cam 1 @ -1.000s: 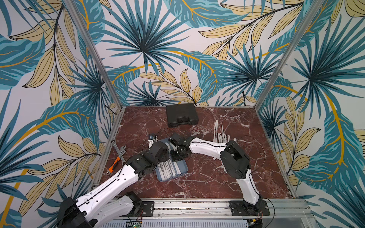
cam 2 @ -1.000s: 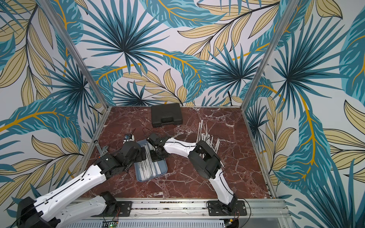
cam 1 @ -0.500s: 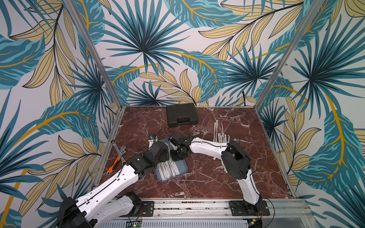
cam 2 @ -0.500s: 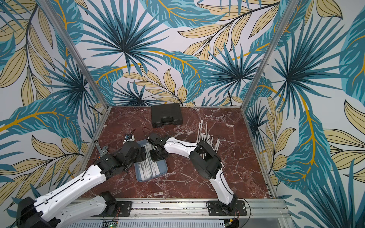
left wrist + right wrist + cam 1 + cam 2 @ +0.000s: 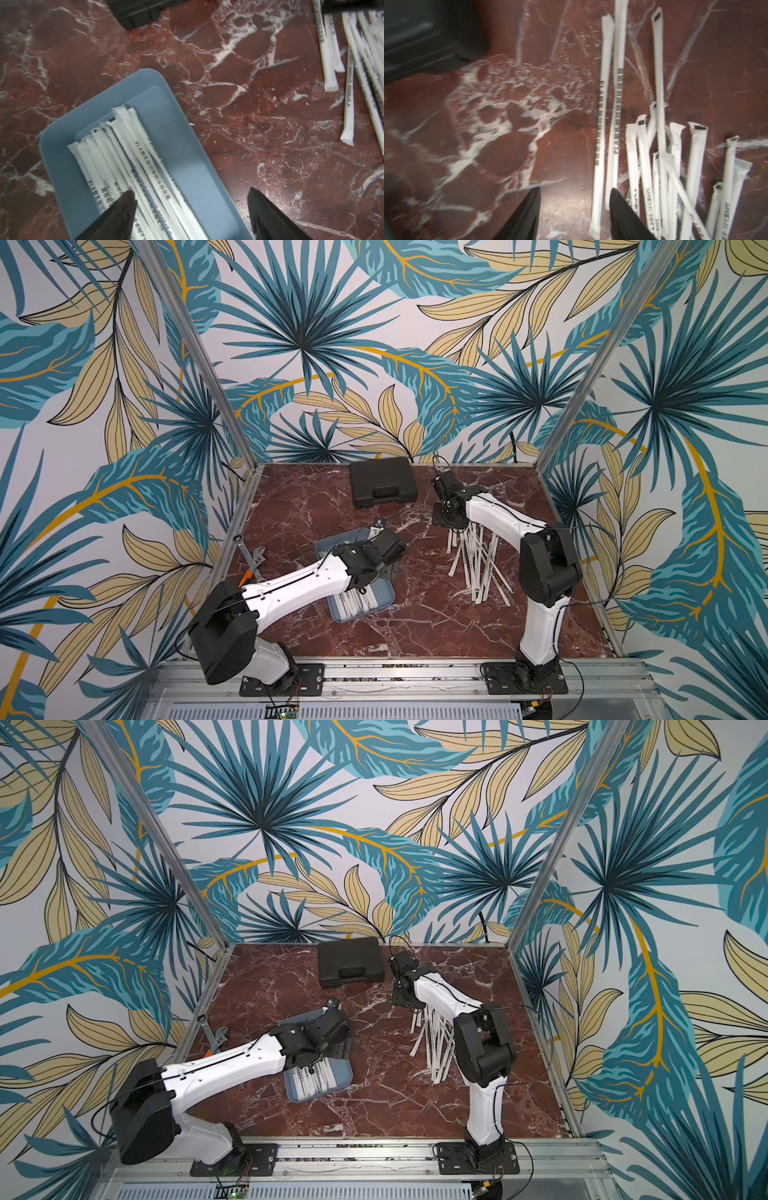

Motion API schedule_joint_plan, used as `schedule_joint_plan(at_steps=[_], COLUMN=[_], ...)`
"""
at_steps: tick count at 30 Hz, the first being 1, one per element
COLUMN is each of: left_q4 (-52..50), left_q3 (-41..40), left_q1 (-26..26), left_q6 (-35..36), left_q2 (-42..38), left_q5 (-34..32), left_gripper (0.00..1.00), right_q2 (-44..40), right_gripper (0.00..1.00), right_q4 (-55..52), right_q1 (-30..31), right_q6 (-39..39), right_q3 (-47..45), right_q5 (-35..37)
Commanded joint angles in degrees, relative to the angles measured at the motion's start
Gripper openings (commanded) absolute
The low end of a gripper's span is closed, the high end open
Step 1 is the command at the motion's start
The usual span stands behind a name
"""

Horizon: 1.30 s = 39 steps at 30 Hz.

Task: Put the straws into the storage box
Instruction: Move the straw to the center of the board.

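RISK: loose straws (image 5: 478,568) lie crossed on the surface (image 5: 415,630), so one pinch may drag several or crumple a wrapper | RIGHT: right gripper (image 5: 575,191) jaws apart, empty, just beside the pile's edge | LEFT: left gripper (image 5: 190,190) jaws apart, empty, over the storage box (image 5: 187,145), some straws already inside
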Motion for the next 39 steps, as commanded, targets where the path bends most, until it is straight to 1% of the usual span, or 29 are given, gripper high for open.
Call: schedule_joint_plan(at_steps=[1,4,9,13,15,18,22,25,29,32,35,37,39], left_q4=[-3.26,-3.07,-2.64,-1.89,-1.96,-2.44,-2.82,-3.05,-3.41,-3.72,-3.94,-3.94,-3.99], left_q3=[3.39,2.27,0.64,0.14,0.1,-0.38,-2.44,-4.81,-7.72,-9.25,-9.96,-10.01,-9.78], left_q1=[-0.19,-0.14,0.13,0.46,0.71,1.57,3.7,5.91,8.15,9.17,9.58,9.63,9.69], left_q6=[0.48,0.59,0.05,-0.22,-0.2,-0.07,-0.06,-0.06,0.2,0.01,-0.24,-0.26,-0.33], left_q2=[2.14,1.4,0.34,0.18,0.04,-0.91,-3.94,-6.97,-10.38,-11.98,-12.91,-13.02,-13.02], left_q5=[-1.29,-1.18,-0.8,0.23,0.18,-0.19,-0.09,-0.09,-0.7,-0.79,-0.71,-0.57,-0.28], left_gripper=[0.89,0.89,0.9,0.9,0.9,0.9,0.9,0.9,0.9,0.9,0.9,0.9,0.9], right_q2=[5.14,8.47,11.71,13.79,13.67,13.04,10.51,7.76,3.71,0.0,-4.71,-8.18,-11.32], right_gripper=[0.59,0.6,0.61,0.61,0.59,0.53,0.4,0.31,0.22,0.17,0.18,0.28,0.39], right_q4=[-4.17,-5.53,-6.33,-6.7,-6.61,-6.04,-3.69,-2.09,-1.04,-1.12,-2.31,-2.36,-2.52], right_q1=[-1.19,-2.29,-4.96,-6.27,-6.27,-6.26,-5.68,-3.84,1.27,6.77,12.0,12.72,12.65], right_q6=[-0.16,-0.74,-0.43,-0.01,-0.56,-1.56,-2.66,-3.62,-5.26,-5.09,-3.86,-2.24,-1.67], right_q3=[5.07,8.4,10.27,10.4,10.31,9.59,5.88,2.23,-3.17,-6.95,-8.93,-10.41,-11.84], right_q5=[6.21,7.4,6.0,1.25,-0.59,-4.64,-9.45,-12.27,-13.32,-12.3,-11.06,-12.23,-11.8])
